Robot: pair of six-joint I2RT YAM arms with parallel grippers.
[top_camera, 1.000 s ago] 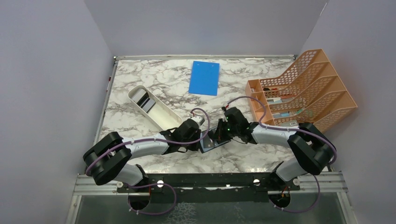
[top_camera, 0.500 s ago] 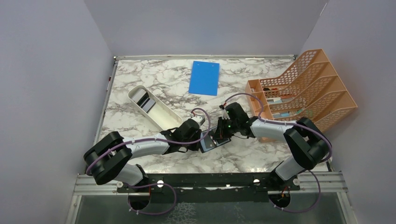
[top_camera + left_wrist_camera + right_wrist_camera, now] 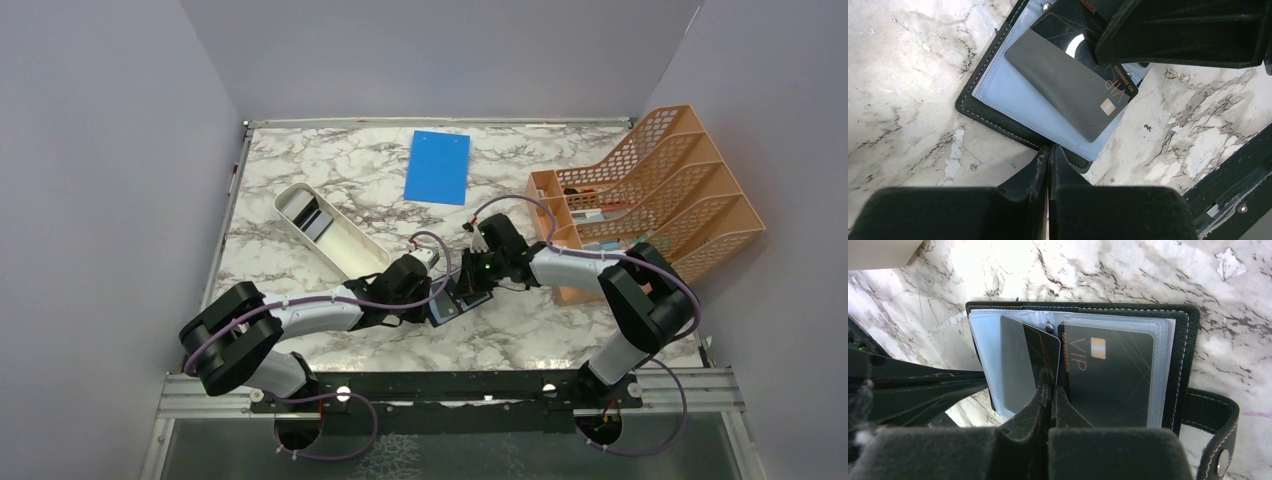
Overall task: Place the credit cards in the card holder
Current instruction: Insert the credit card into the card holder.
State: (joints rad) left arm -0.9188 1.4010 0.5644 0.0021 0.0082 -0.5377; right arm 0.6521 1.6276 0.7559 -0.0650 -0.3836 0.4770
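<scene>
black card holder [image 3: 1184,365], 1 pc, lies open flat on marble table [image 3: 330,170] betw. the arms, grey-blue pockets up. r gripper [image 3: 1050,390]: fingers pressed together, pinching held card [image 3: 1040,357], dark, tilted up at the centre fold. l gripper [image 3: 1049,155]: fingers pressed together, tips on holder's near border, prob. pinning it. step, as judged: leading part of card already in the sleeve, push it the rest of the way in, slide slow. cards seen: 2 dark, 1 held, 1 sleeved card [image 3: 1113,385]. also 1 white tray [image 3: 350,245], 1 blue board [image 3: 438,167], 1 orange rack [image 3: 650,190].
</scene>
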